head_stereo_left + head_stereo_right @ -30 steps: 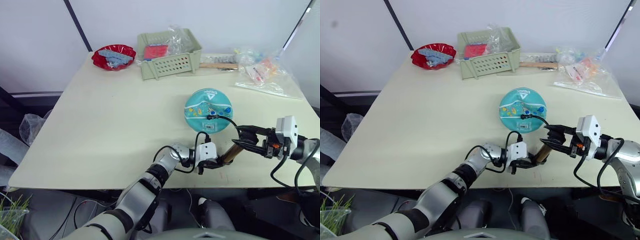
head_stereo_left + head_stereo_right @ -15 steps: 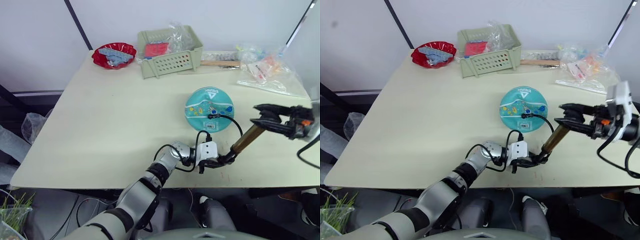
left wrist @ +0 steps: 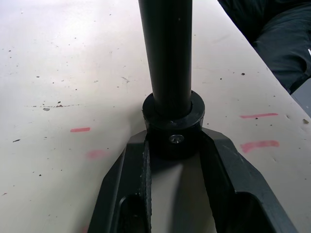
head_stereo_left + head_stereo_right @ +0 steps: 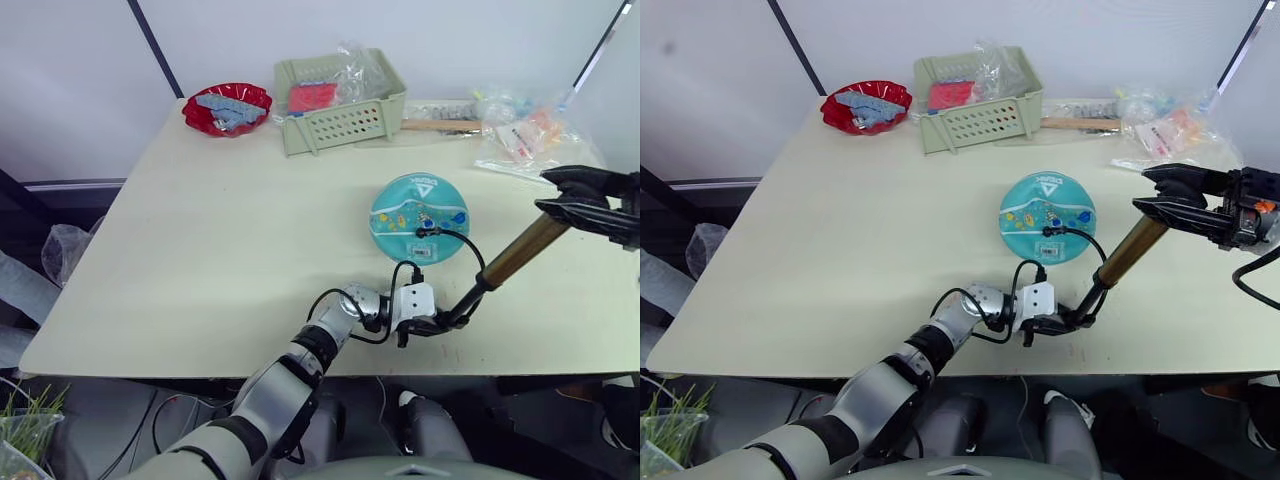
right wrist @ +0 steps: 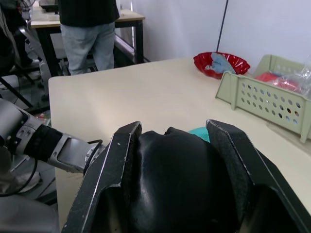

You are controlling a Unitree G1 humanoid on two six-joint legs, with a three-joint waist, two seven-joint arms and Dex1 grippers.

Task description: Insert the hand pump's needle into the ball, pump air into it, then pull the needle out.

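The hand pump is stretched diagonally: its base is clamped by the left pincer at the table's near edge, its handle gripped by the raised right pincer.

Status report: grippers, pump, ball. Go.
Left gripper shut on hand pump base cap; right gripper shut on its handle, pump extended. Needle seated in ball. Nothing in the way.

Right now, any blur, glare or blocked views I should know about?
Left eye view: evenly lit, sharp; glare only on the plastic bags. Left wrist view: left gripper shut on the hand pump's black end cap, very close, fingers soft-focus. Right wrist view: the pump handle between the right gripper's fingers blocks most of the teal ball.
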